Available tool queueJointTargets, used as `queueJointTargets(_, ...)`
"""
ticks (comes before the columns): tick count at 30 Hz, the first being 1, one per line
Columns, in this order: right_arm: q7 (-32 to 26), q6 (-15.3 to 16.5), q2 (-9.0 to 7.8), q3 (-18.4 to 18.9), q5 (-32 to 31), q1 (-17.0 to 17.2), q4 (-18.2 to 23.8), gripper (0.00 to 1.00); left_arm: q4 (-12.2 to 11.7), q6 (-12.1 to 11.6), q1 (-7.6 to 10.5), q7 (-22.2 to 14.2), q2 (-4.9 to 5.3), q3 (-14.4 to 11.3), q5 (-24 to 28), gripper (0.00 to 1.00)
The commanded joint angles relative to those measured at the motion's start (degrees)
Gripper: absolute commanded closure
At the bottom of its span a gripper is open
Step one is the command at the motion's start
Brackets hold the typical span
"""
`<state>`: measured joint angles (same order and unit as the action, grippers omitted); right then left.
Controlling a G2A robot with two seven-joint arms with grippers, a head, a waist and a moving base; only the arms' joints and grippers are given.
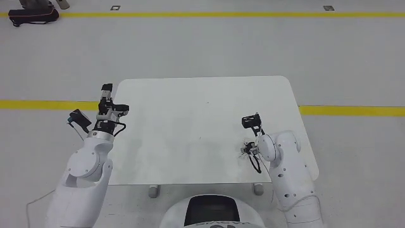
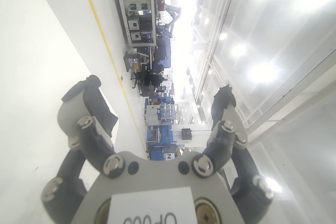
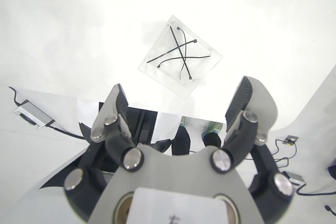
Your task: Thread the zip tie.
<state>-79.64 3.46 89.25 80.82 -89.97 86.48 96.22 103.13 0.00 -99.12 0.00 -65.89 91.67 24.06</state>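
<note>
While released and empty, left claw (image 2: 158, 86), right claw (image 3: 181, 84) by white table (image 1: 202, 114), tray (image 3: 200, 68) of zip ties (image 3: 181, 50), yellow-lined floor (image 1: 202, 44).

The top camera looks down from above the arms at the whole table (image 1: 202, 126). The left wrist camera faces out past the left gripper (image 2: 157, 86) into the room. The right wrist camera looks closely down past the right gripper (image 3: 181, 84). All share the table.
</note>
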Motion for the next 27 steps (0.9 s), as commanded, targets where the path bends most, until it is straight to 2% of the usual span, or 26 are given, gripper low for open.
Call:
queueJointTargets(1, 0.00, -0.02, 0.01, 0.01, 0.01, 0.00, 0.00, 0.00, 0.00, 0.00, 0.00, 0.00, 0.00, 0.00, 0.00, 0.00)
queueJointTargets(14, 0.35, -0.68, 0.00, -0.01, 1.99, 0.40, -0.52, 0.00, 0.00, 0.00, 0.00, 0.00, 0.00, 0.00, 0.00, 0.00)
queueJointTargets(20, 0.00, 0.99, -0.56, 0.34, 1.81, 0.59, 0.51, 0.00, 0.00, 0.00, 0.00, 0.00, 0.00, 0.00, 0.00, 0.00)
queueJointTargets(27, 0.00, 2.09, -1.39, -0.17, 0.01, -0.45, -1.48, 0.00, 0.00, 0.00, 0.00, 0.00, 0.00, 0.00, 0.00, 0.00)
